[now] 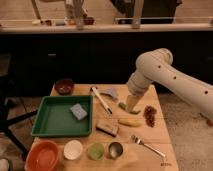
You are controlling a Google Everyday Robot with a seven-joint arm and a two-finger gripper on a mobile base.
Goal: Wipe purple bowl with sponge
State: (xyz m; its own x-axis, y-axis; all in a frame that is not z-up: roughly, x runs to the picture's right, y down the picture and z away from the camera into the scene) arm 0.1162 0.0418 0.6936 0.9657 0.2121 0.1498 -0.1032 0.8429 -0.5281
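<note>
The purple bowl (64, 86) stands at the table's back left corner, small, round and dark maroon. The sponge (78, 111), a pale grey-blue block, lies inside the green tray (50, 131) near its right side. My gripper (131, 106) hangs at the end of the white arm over the table's middle right, high above the tabletop. It is well to the right of the sponge and the bowl and holds nothing that I can see.
Along the front edge stand an orange bowl (44, 156), a white bowl (73, 149), a green cup (95, 151) and a metal cup (116, 149). A brown-and-tan block (108, 128), a yellow piece (130, 122), a fork (145, 145), a white-handled brush (101, 100) and red bits (149, 114) lie mid-table.
</note>
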